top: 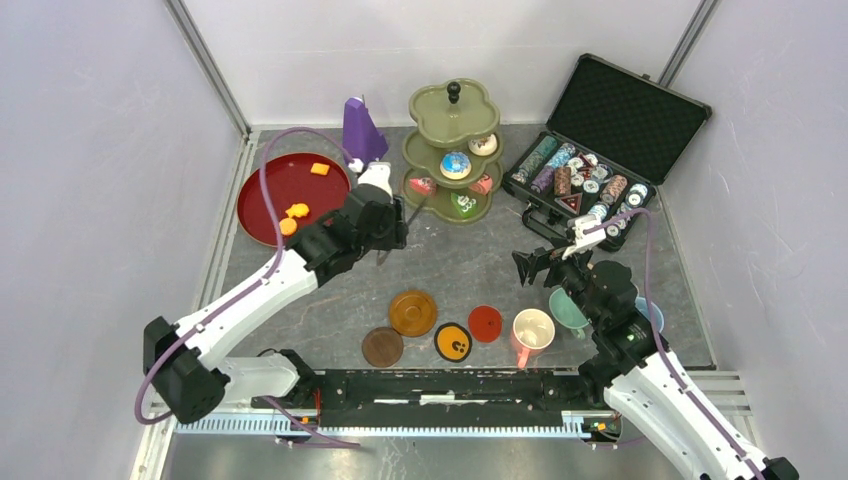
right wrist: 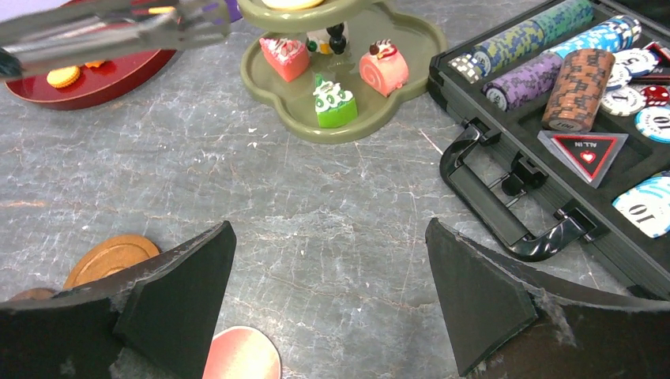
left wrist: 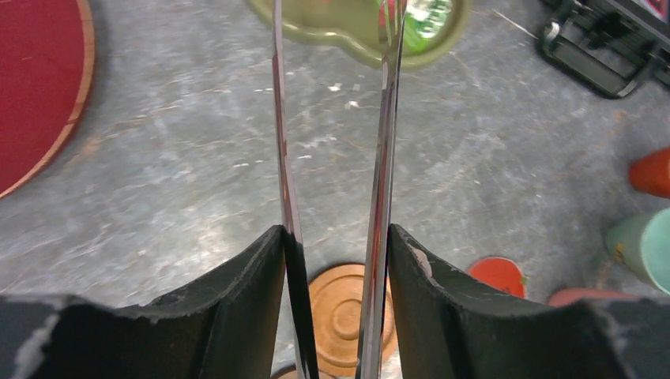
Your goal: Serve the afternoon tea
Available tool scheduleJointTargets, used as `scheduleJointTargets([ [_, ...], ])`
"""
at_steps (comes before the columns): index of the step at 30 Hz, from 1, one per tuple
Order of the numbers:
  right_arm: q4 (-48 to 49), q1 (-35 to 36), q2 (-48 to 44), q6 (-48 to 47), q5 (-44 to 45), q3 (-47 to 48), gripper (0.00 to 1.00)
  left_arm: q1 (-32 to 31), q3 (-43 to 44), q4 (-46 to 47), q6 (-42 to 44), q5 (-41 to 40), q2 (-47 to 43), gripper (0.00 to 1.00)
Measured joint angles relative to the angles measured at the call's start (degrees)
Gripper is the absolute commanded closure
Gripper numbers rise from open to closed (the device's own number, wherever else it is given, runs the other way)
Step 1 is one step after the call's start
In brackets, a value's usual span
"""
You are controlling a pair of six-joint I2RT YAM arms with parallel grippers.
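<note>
- the left gripper point(left wrist: 336, 237) is clamped on a pair of metal tongs point(left wrist: 385, 158), whose blades reach toward the lowest tier of the olive-green stand point(top: 435, 122), upper middle of the top view.
- the right gripper point(right wrist: 329, 229) gapes wide with nothing in it, above the desk point(top: 470, 265).
- a pink wedge point(right wrist: 284, 57), a green cake point(right wrist: 332, 99) and a pink roll point(right wrist: 383, 67) sit on that lowest tier.
- the coasters point(top: 412, 312) lie lower middle, with the pink mug point(top: 532, 328) and teal mug point(top: 567, 308) just to their right.
</note>
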Motion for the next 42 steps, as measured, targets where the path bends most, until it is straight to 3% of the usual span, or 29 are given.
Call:
scheduleJointTargets([
  [3,0.04,0.00,1.01,-0.02,-0.50,0.00,0.02,4.11,-2.25,-1.38,1.01,-0.04,-3.56,0.45],
  [11,0.04,0.00,0.92,-0.07,-0.66,0.00,0.02,22.45,-5.35,-7.10,3.41,0.44,-8.63,0.39],
  [19,0.20,0.00,0.92,-0.07,-0.92,0.00,0.02,36.79,-4.59,-9.49,3.76,2.01,-3.28,0.40],
  [33,-0.02,0.00,0.46,-0.09,-0.87,0.00,0.02,44.30,-1.53,-5.44,3.72,8.13,8.52,0.52],
  [42,0.00,0.00,0.17,-0.09,-0.87,0.00,0.02,45.20,-1.40,-4.50,3.72,9.31,9.51,0.49],
])
